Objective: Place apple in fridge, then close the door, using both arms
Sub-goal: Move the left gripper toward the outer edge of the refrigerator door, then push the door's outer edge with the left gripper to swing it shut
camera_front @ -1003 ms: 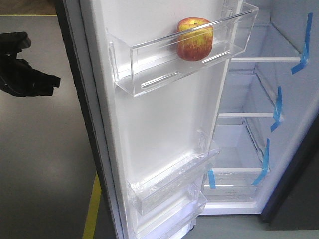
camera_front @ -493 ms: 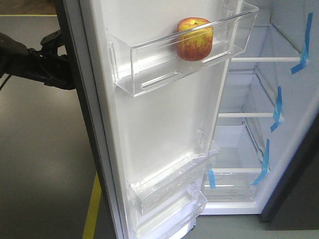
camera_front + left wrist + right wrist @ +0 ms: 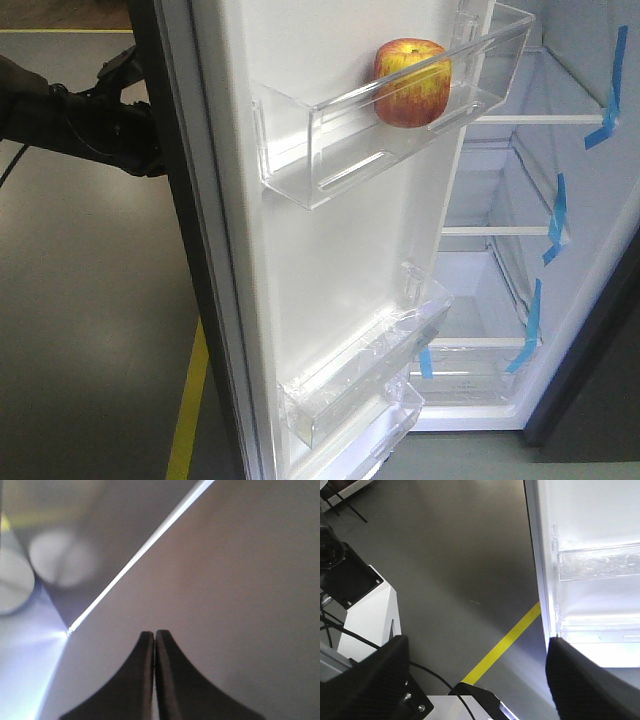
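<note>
We've got the apple (image 3: pixel 412 82) sitting upright in the top clear bin (image 3: pixel 330 150) of the open door (image 3: pixel 340 280), out at the bin's fridge-side end, red and yellow against the white lining. Past it the fridge (image 3: pixel 590 300) stands open, with glass shelves (image 3: pixel 530 119) and strips of blue tape (image 3: pixel 606 90) down the right wall. Over on the left, the left arm (image 3: pixel 70 115) reaches to the door's dark outer face, its tip hidden behind the door's edge. From the left wrist we see the left pincer (image 3: pixel 154 636) closed tight on itself, pointing at a smooth grey surface close ahead; we cannot tell whether it touches. From the right wrist, the right pincer (image 3: pixel 476 642) is spread wide and holds nothing, hanging over the grey floor (image 3: pixel 445 545) and a yellow line (image 3: pixel 505 645), with the door's lower bin (image 3: pixel 600 565) just to its right.
</note>
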Controlling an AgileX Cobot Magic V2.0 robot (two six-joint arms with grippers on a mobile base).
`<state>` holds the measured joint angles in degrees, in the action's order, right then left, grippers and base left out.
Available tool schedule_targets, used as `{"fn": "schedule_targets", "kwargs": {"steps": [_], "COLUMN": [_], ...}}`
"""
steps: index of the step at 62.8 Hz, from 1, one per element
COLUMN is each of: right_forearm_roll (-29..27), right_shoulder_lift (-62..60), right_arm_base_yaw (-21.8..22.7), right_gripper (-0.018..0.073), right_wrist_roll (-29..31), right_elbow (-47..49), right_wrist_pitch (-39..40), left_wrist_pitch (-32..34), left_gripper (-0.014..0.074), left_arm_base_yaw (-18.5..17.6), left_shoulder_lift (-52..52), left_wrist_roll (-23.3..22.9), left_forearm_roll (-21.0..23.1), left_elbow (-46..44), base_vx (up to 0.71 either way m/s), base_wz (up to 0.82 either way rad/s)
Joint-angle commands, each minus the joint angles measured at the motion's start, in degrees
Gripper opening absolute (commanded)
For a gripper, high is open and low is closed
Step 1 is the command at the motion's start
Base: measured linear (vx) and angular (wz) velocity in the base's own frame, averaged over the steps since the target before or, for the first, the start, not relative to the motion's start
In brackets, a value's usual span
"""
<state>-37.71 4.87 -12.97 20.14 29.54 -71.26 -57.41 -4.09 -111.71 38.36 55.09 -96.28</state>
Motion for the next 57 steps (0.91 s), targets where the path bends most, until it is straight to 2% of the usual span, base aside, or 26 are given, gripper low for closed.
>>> {"fn": "schedule_targets", "kwargs": {"steps": [1, 10, 28, 57], "right_forearm_roll": [-2.0, -2.0, -2.0, -2.0], "right_shoulder_lift": [0.9, 0.9, 0.9, 0.9], "right_arm_base_yaw": [0.3, 0.3, 0.3, 0.3], "right_gripper": [0.0541, 0.0541, 0.0541, 0.0541], "right_wrist_roll": [0.3, 0.3, 0.3, 0.3], "right_elbow": [1.3, 1.3, 1.3, 1.3], "right_wrist_pitch": [2.8, 2.5, 2.5, 2.5], "left_wrist_pitch": [0.7, 2.8, 3.8, 14.6], "left_gripper": [-0.0006, -0.0006, -0.0006, -0.0006], "left_arm_base_yaw": [-2.0, -5.4, -13.8, -29.7], "left_shoulder_lift": [6.6, 8.9, 9.5, 9.2], "left_wrist_roll": [1.8, 2.9, 4.7, 6.9], "left_forearm_roll": [4.1, 4.2, 5.1, 5.0], "left_elbow": [0.7, 3.6, 3.7, 3.7], "base_vx": [0.0, 0.0, 0.0, 0.0], "base_wz": [0.0, 0.0, 0.0, 0.0]}}
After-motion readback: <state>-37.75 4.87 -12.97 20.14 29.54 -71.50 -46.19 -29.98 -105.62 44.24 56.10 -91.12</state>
